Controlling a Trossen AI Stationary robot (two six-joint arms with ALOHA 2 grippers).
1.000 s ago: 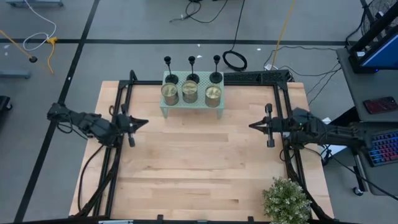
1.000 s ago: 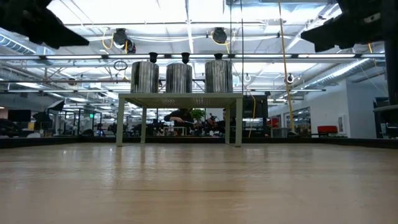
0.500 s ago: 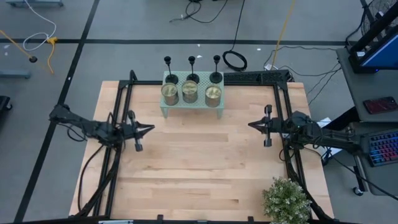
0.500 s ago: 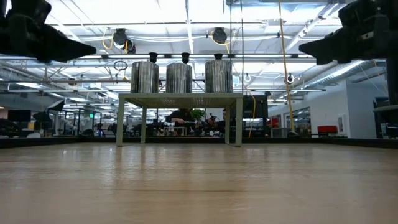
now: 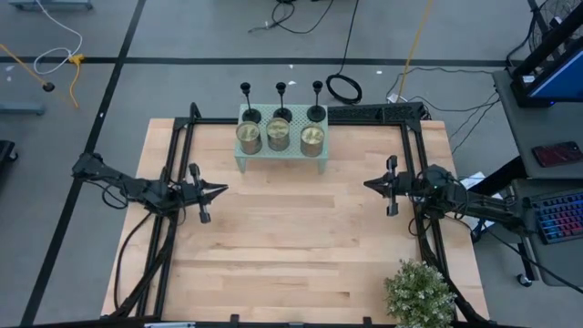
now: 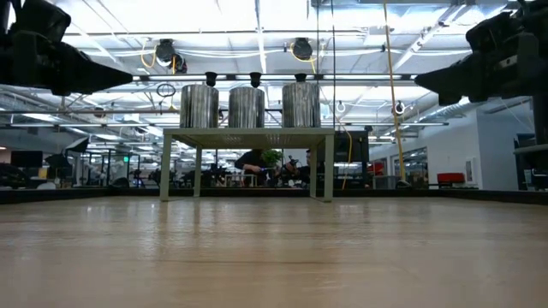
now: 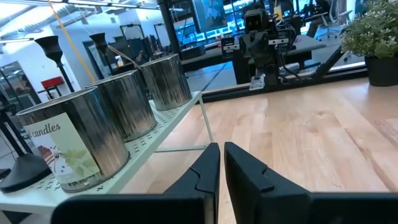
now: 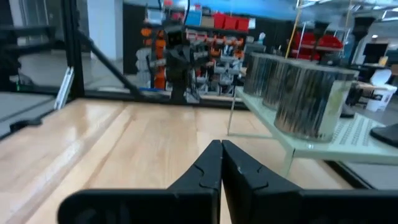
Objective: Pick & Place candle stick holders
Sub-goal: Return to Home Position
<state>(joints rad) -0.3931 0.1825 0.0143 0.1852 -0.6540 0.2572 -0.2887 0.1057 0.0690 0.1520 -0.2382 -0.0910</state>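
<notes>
A pale wooden table (image 5: 291, 246) of joined planks, seen from straight above, with a black metal frame (image 5: 178, 164) along its left, far and right edges. My left gripper (image 5: 219, 190) hangs over the left side of the table and my right gripper (image 5: 368, 183) over the right side, well apart, tips pointing inward at each other. I hold nothing in either. The fingers of my left gripper sit close together with only a sliver of light between them; those of my right are pressed flat together.

At the far middle of the table stands a small pale green shelf (image 5: 279, 156) with a perforated top on thin legs. Three shiny metal tins (image 5: 278, 135) stand in a row along its near side. Just behind them, along its far side, the three black candle stick holders (image 5: 282, 114) stand upright in a row, each on a round base with a thin stem.

A leafy green plant (image 5: 419, 293) sits at the table's near right corner. Around the table lies a grey floor (image 5: 182, 36) marked with dark lines and strewn with loose cables (image 5: 343, 88); a keyboard (image 5: 560, 219) rests on a bench to the right. From table height, the room beyond is a large open workshop with bright ceiling lights (image 6: 257, 17)
</notes>
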